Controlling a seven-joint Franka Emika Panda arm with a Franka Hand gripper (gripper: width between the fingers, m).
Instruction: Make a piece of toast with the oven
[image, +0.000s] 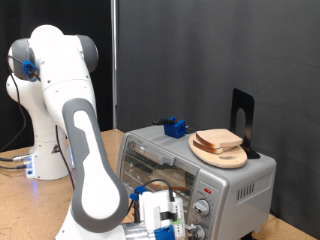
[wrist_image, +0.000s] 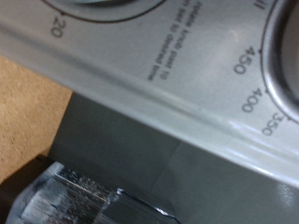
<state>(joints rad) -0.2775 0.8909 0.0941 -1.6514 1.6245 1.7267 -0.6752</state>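
Silver-grey toaster oven (image: 190, 170) sits on the wooden table (image: 25, 205) with a round wooden board (image: 220, 152) on its roof, and I see two slices of bread (image: 218, 140) lying stacked on that board. I place the gripper (image: 168, 222) low at the oven's front, just beside the control knobs (image: 203, 209); I cannot tell whether its fingers are parted or closed. My wrist view shows the printed dial panel (wrist_image: 187, 65) close up, with temperature numerals around a knob.
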